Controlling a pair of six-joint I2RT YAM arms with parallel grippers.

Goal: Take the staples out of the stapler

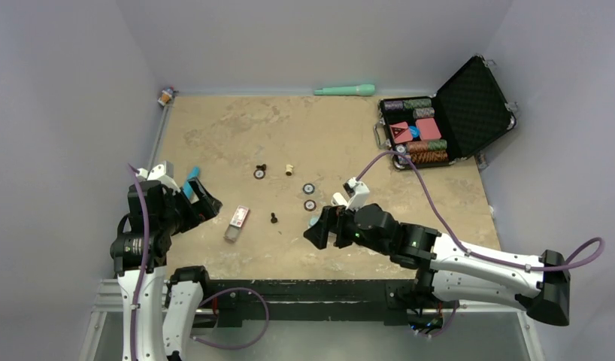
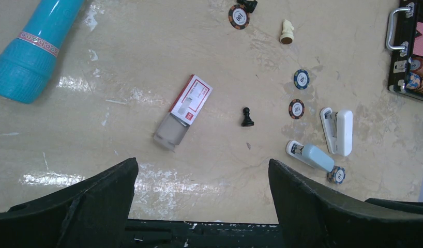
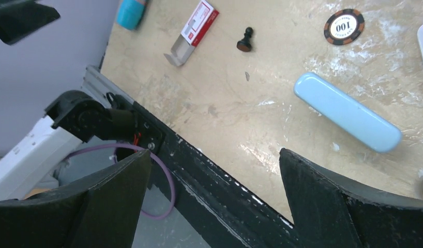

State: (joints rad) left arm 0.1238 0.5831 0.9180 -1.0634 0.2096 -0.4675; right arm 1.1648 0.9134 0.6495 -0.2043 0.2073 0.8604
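Two staplers lie on the table. The pale-blue one lies flat just ahead of my right gripper (image 3: 214,155), whose jaws are wide open and empty over the table's near edge. The white one lies beside it, metal channel showing. In the left wrist view the blue stapler (image 2: 313,156) is far right. In the top view the blue stapler (image 1: 313,222) peeks out by my right gripper (image 1: 319,229). My left gripper (image 2: 202,165) is open and empty at the near left (image 1: 201,204).
A red-and-white staple box (image 2: 184,109) lies half slid open mid-table. A black pawn (image 2: 246,118), poker chips (image 2: 296,108) and a white knight (image 2: 287,32) lie nearby. A bright blue tube (image 2: 33,51) is at left. An open chip case (image 1: 447,113) and a mint-green stick (image 1: 344,90) are at the back.
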